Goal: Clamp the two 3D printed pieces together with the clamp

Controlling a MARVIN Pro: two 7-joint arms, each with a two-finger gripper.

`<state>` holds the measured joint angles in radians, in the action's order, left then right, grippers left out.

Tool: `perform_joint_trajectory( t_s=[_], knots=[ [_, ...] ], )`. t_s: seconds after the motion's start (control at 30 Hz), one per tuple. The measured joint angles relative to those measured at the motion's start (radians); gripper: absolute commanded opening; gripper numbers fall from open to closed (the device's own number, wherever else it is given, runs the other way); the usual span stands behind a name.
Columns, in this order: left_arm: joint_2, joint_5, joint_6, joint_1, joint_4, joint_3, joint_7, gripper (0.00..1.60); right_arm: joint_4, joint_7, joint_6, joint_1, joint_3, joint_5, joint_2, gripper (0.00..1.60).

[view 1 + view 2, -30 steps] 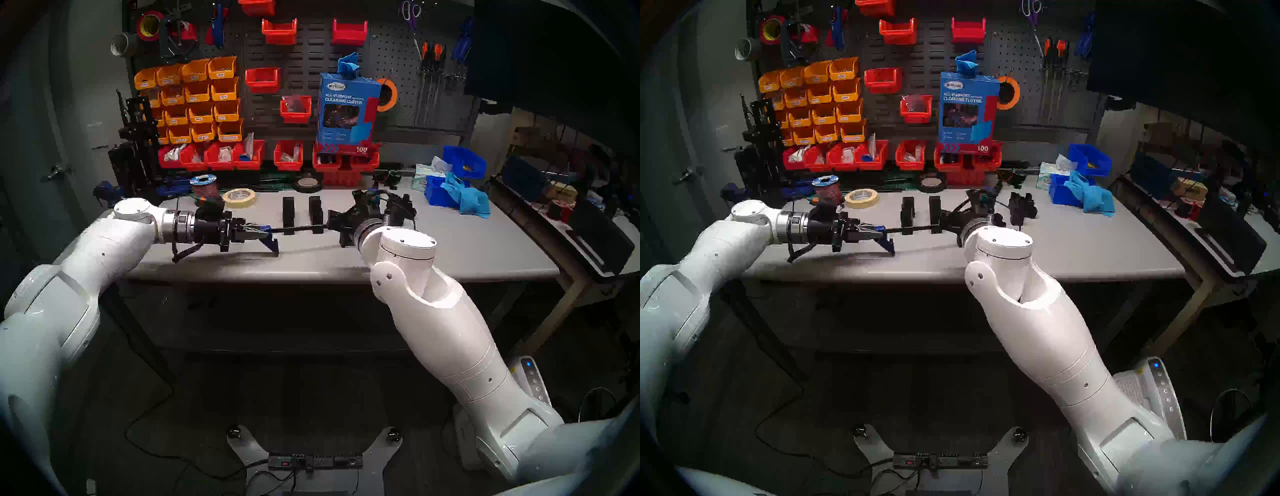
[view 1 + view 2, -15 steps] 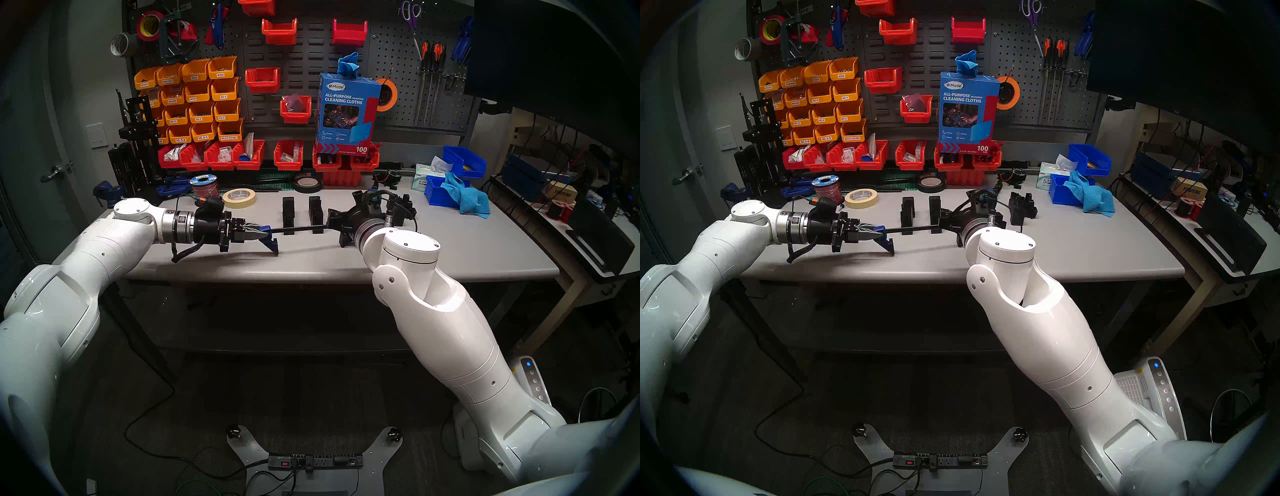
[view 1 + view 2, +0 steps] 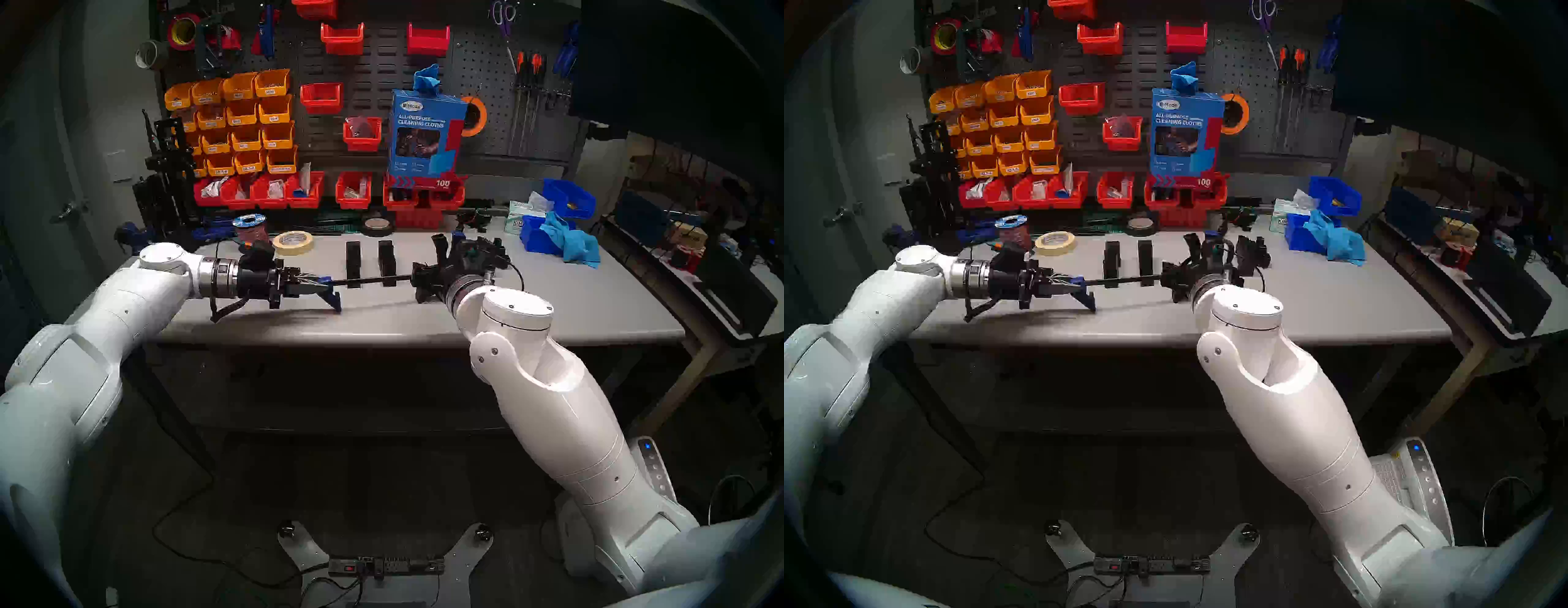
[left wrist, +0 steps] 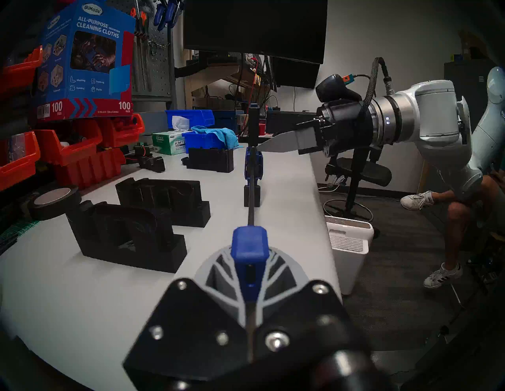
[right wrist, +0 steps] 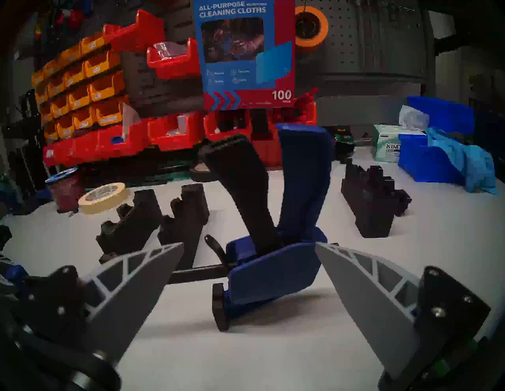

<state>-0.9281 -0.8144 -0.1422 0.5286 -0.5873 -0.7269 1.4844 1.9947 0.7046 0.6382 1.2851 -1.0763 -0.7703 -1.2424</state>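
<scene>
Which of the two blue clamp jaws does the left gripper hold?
The left gripper holds the bar-end jaw; the other jaw, beside the trigger handle, lies free between the open right gripper's fingers.

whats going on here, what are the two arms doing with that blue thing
The left tool is shut on the blue end of a bar clamp, holding it above the table. The right tool is open beside the clamp's handle end, not gripping. The two black printed pieces stand apart behind the bar, unclamped.

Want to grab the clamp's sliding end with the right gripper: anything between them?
Nothing visible. The right gripper is open, and its wrist view shows one finger on each side of the clamp. The two pieces stand behind the bar, out of the way.
</scene>
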Motion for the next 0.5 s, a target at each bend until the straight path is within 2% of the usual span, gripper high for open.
perform_joint_trajectory(
  t_s=[0.5],
  knots=[
    [0.0,0.0,0.0,0.0,0.0,0.0,0.0,0.0,0.005,-0.029,-0.001,0.011,-0.011,-0.017,0.023,1.6]
  ],
)
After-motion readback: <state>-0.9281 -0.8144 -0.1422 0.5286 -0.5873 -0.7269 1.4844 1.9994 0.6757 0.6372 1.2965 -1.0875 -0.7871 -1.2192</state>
